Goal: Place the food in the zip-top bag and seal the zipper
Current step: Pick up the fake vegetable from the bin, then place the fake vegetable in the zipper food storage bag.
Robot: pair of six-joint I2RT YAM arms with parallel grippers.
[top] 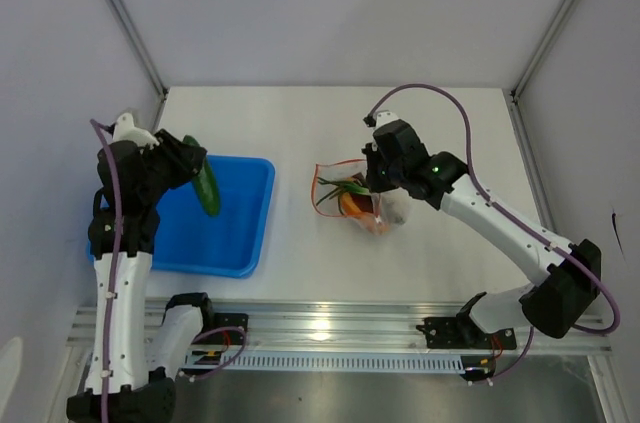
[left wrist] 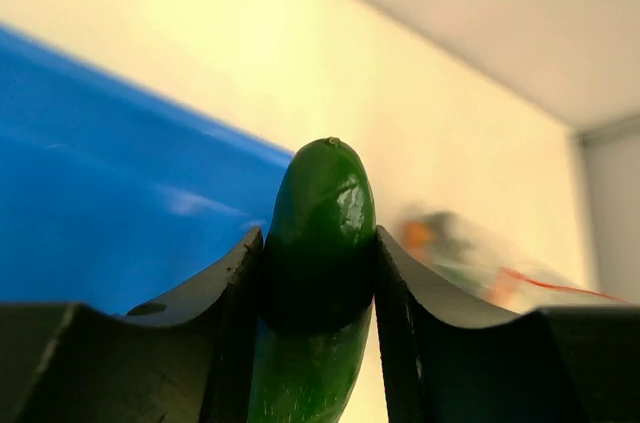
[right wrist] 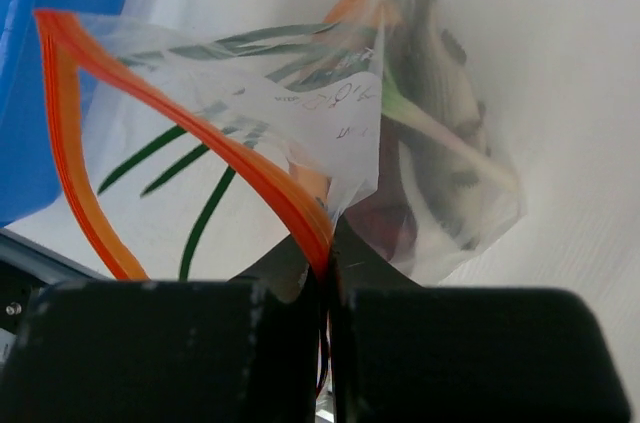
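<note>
My left gripper (top: 200,171) is shut on a glossy dark-green toy vegetable (top: 208,188), holding it above the blue tray's far edge. In the left wrist view the vegetable (left wrist: 322,193) stands clamped between both fingers, its rounded tip sticking out past them. The zip-top bag (top: 352,195) lies mid-table with its mouth toward the tray. My right gripper (right wrist: 330,255) is shut on the red-orange zipper (right wrist: 205,148) and lifts one lip, so the mouth gapes. Inside the clear bag (right wrist: 450,173) I see thin green stalks (right wrist: 205,213) and a dark-red meat piece (right wrist: 392,225).
The blue tray (top: 235,243) sits at the left, between the left arm and the bag. White walls with metal corner posts close in the table at the back and sides. The arm bases and a metal rail run along the near edge.
</note>
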